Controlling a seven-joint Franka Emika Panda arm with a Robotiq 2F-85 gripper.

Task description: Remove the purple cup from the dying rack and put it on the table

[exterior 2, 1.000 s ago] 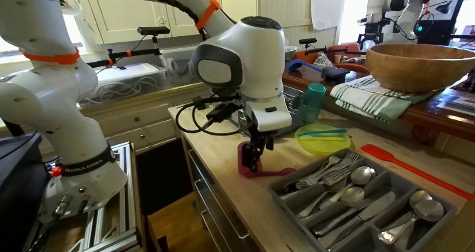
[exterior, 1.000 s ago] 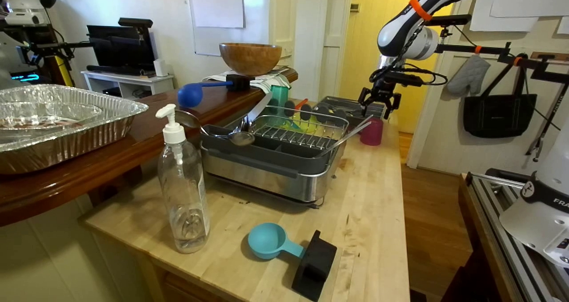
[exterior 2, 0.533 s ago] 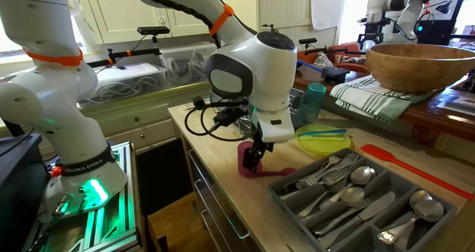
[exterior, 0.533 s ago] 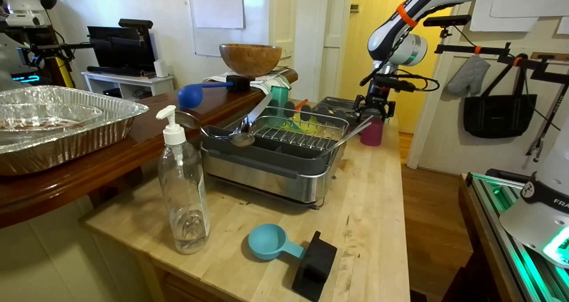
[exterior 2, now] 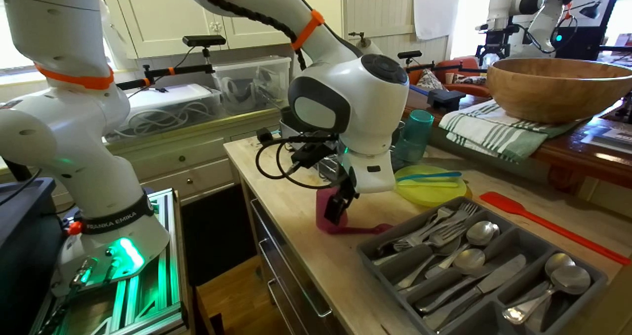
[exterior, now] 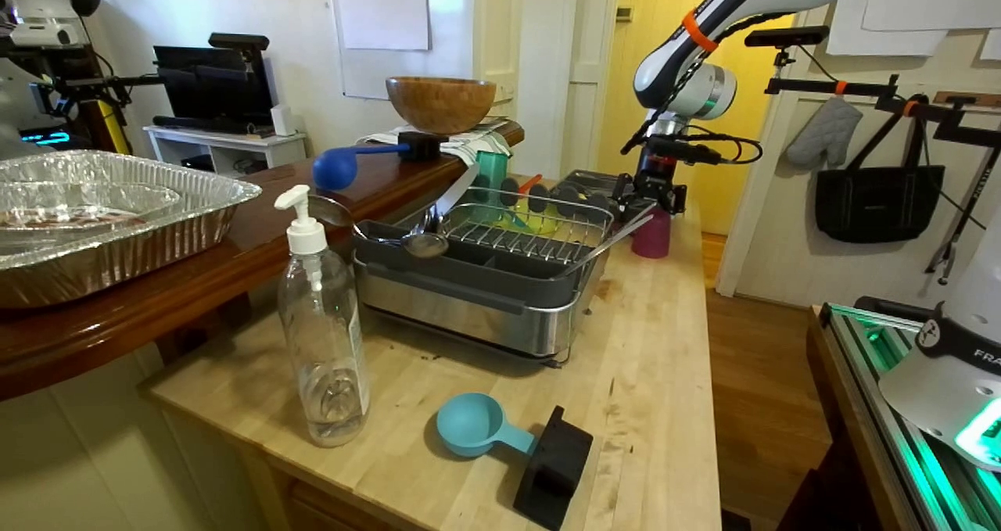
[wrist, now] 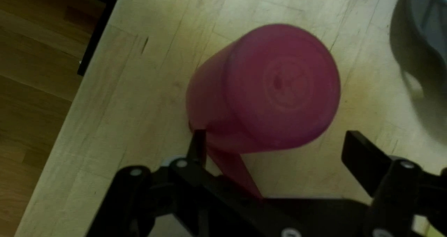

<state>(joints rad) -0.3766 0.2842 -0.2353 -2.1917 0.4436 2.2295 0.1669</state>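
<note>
yellow wall (exterior: 657,7), brown wooden floor (exterior: 766,390)

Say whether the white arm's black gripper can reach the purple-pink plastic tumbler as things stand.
Probably yes: the open black gripper hangs by the upturned purple-pink plastic tumbler, nothing visibly blocking. One finger overlaps the tumbler's edge in the wrist view, contact unclear, so a shift may be needed.

A plain purple-pink plastic tumbler (wrist: 283,83) stands upside down on the pale-yellow wooden butcher-block table (exterior: 649,374), near its long edge; the rectangular grey metal dish rack (exterior: 461,312) with silver base sits apart from it.
</note>
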